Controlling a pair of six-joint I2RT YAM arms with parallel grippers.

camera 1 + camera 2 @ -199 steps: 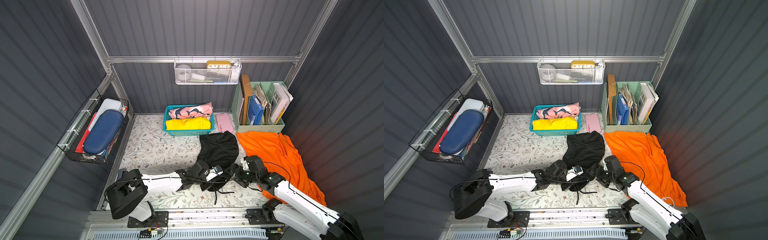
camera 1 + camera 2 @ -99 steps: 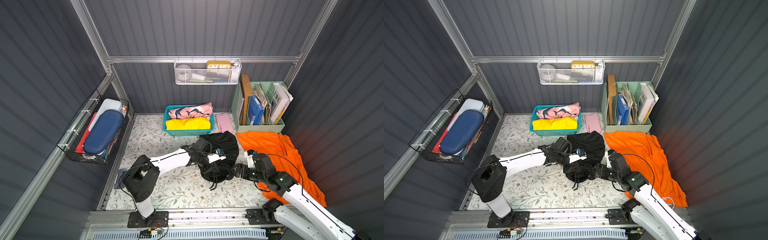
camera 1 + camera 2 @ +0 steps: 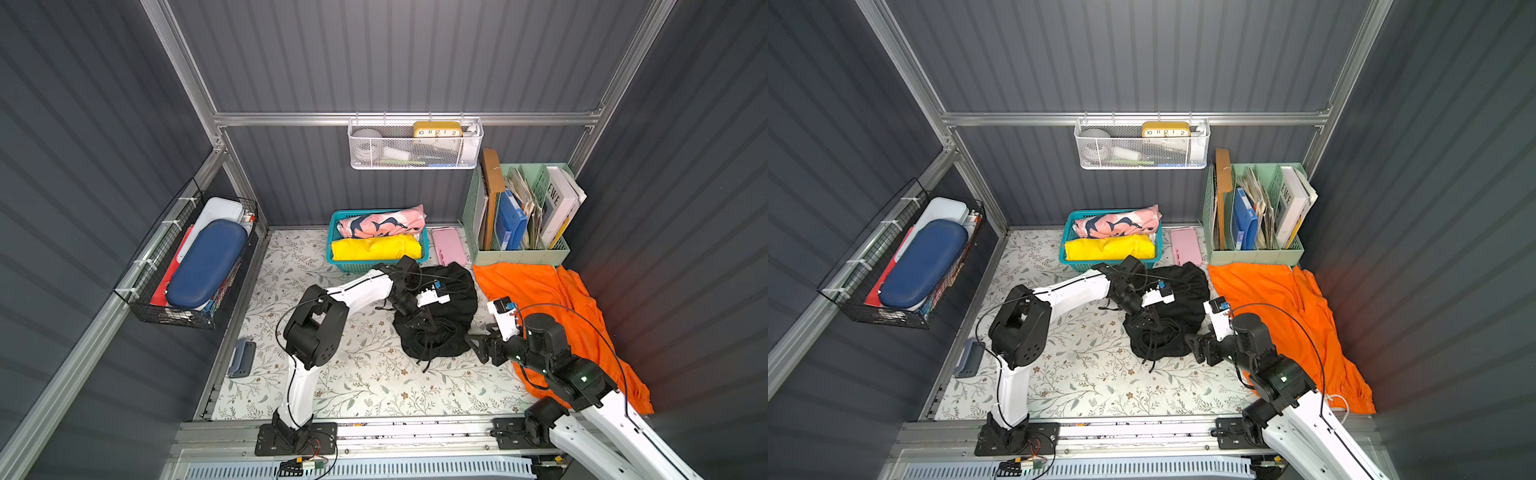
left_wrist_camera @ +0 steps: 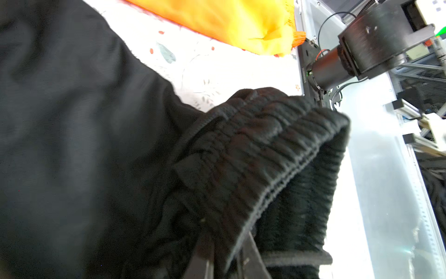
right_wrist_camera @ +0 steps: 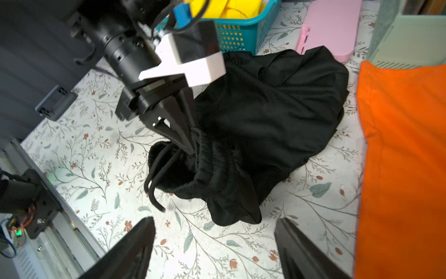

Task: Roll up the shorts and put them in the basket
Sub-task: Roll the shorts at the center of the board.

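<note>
Nearest the rail, the right pincer [image 5: 213, 222] stands wide open with nothing between its fingers, well above the flowered desk [image 3: 353, 374] and just short of the near edge of the black shorts [image 3: 453, 299]. These shorts lie bunched in a heap at the middle of the desk, and the drawstring [image 5: 154, 188] trails off the near side. The left pincer [image 5: 187, 145] comes down onto the heap from the left and is clamped tight on a fold of the gathered elastic waistband [image 4: 265, 145]. Just beside the heap the orange shorts [image 3: 552, 299] lie spread out along the right side of the desk, with a strip of desk showing between the two. Farther back, a teal basket [image 3: 336, 216] holds a yellow cloth [image 3: 374, 248] and a pink printed cloth [image 3: 382, 222], with a pink case [image 3: 448, 246] beside it. The far edge of the orange shorts reaches the foot of a green file holder [image 3: 519, 255]
</note>
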